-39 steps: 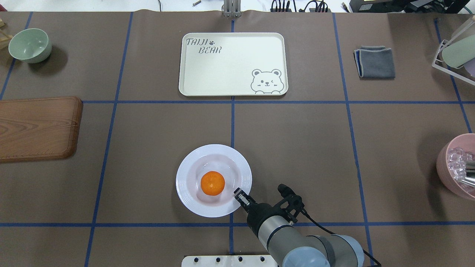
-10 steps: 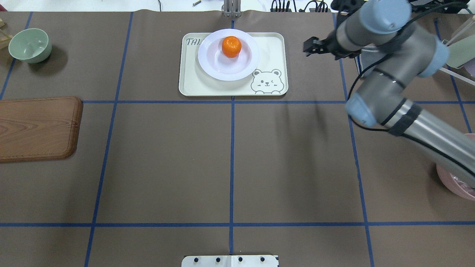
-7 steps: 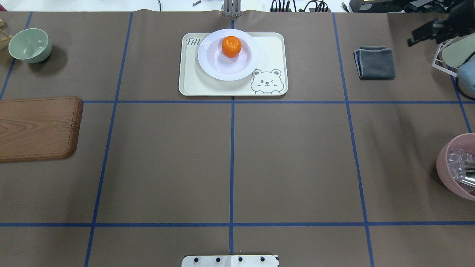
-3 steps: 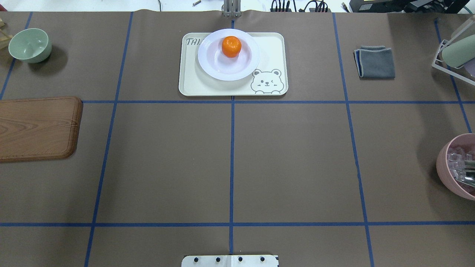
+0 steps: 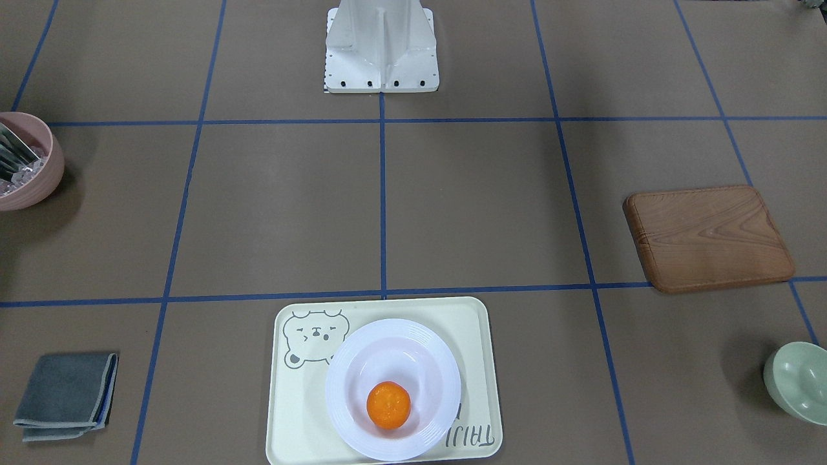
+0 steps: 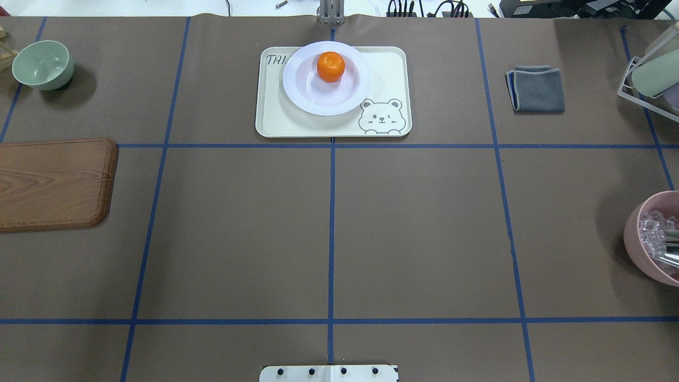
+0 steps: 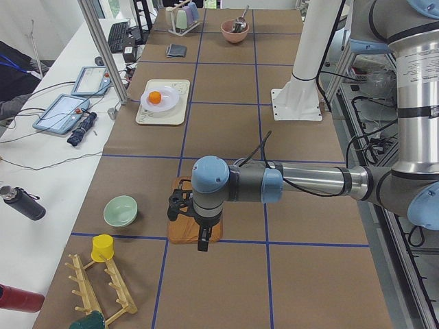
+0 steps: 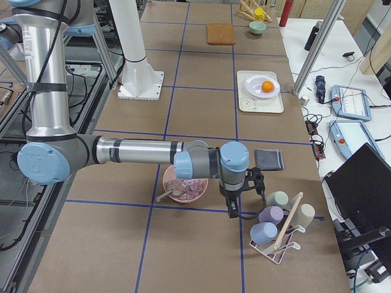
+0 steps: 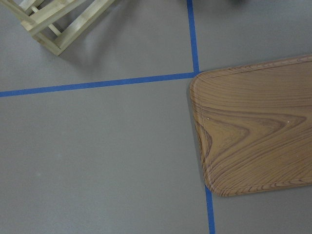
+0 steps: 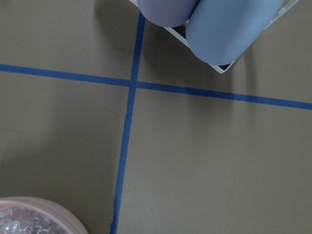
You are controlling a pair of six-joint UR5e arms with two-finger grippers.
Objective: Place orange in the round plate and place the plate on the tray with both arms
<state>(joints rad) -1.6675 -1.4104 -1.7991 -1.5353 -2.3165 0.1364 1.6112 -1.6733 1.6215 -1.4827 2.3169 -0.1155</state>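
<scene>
Noted one white metal mounting base point(image 6: 329, 373) nearest the robot, well apart from the tray point(image 6: 276, 119) and in line with its middle. Counted one flat brown wooden board point(image 6: 53, 183), rounded at the corners and with clear grain, nearer the robot than the tray and far off toward the robot's left. Saw the left gripper point(image 7: 203, 244) hanging above that board's edge, pointing down, well apart from the tray. Found it open. Counted one smooth pink bowl point(image 6: 634, 241) holding clear cubes and a metal utensil, nearer than the tray and far toward the robot's right. Saw the right gripper point(image 8: 233, 211) pointing down just beside that bowl, next to a white wire rack point(image 8: 273, 250) carrying four pastel mugs, again well apart from the tray. Found its pincer open too. Found the tray itself cream, rectangular and round-cornered, with a grey bear drawing at one corner. Found one glossy white round plate point(image 6: 313, 101) with a ridged rim resting on the tray, hiding part of the lettering and reaching the far edge. Found one dimpled orange point(image 6: 331, 67) inside that plate, toward its far side. Counted one folded grey cloth point(image 6: 537, 89) level with the tray toward the robot's right, apart from it. Counted one pale green bowl point(image 6: 42, 64) level with the tray, far toward the robot's left.
</scene>
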